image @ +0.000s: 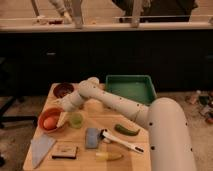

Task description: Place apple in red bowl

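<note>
Orange-red apple (49,122) lies inside red bowl (50,131), on the near-left part of wooden table (82,159). Gripper (63,118) is at the bowl's right rim, just beside the apple; wide, narrow or holding: cannot tell. Arm reaches in from the near right, probably so the release lands inside the rim. Apple is roundish, with no clear long axis; stem direction not visible. Green cup (76,120) stands just right of the gripper.
</note>
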